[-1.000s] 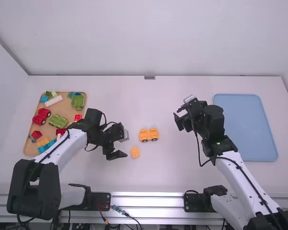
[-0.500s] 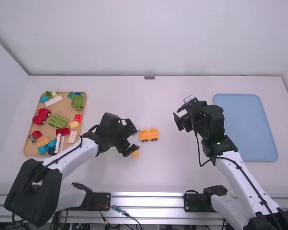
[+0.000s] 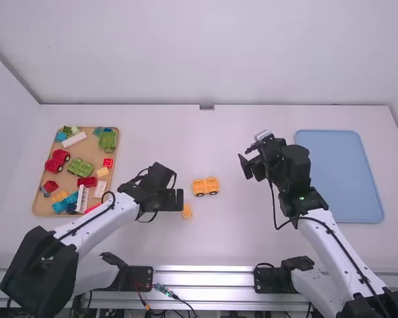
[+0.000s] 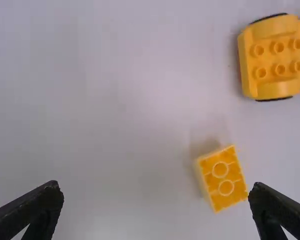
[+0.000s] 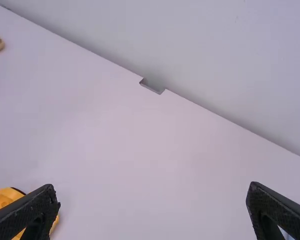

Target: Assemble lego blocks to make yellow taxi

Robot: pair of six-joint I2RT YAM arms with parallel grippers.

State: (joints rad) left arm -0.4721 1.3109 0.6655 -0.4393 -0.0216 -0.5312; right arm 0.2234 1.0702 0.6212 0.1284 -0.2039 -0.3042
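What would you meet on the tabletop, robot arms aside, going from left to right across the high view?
Tan tray, small yellow block, yellow wheeled base, blue tray.

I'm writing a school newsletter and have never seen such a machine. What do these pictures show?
Two robot arms at a white table. One picture looks down from above and behind; the others come from cameras on each arm's wrist. The left arm and right arm both end in jaws, spread open and holding nothing. Between the arms lie a yellow wheeled piece and a small yellow block. On the left is a tan tray of colourful bricks; on the right, a blue tray.
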